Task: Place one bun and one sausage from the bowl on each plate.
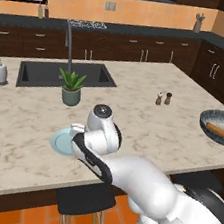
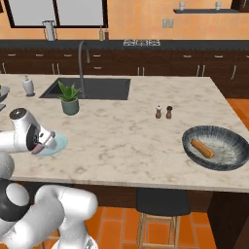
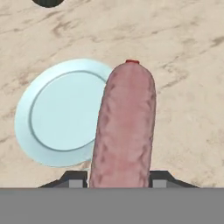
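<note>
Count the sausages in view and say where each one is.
1: a pink sausage held between the fingers, beside the pale blue plate. The bowl holds a bun; more may be hidden.

plate [image 3: 61,113]: near left on counter [image 2: 126,131], under sausage [image 3: 124,127]
bowl [image 2: 233,146]: far right
plant [image 2: 69,98]: behind plate

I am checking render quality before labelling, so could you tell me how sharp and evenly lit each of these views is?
Hand view: the sausage in the gripper looms large and soft-edged; the pale blue plate is flatly lit, with no glare. Left base view: even light, slightly blurred; the arm hides part of the plate. Right base view: the bowl throws a soft shadow on the counter; no distortion.
</note>
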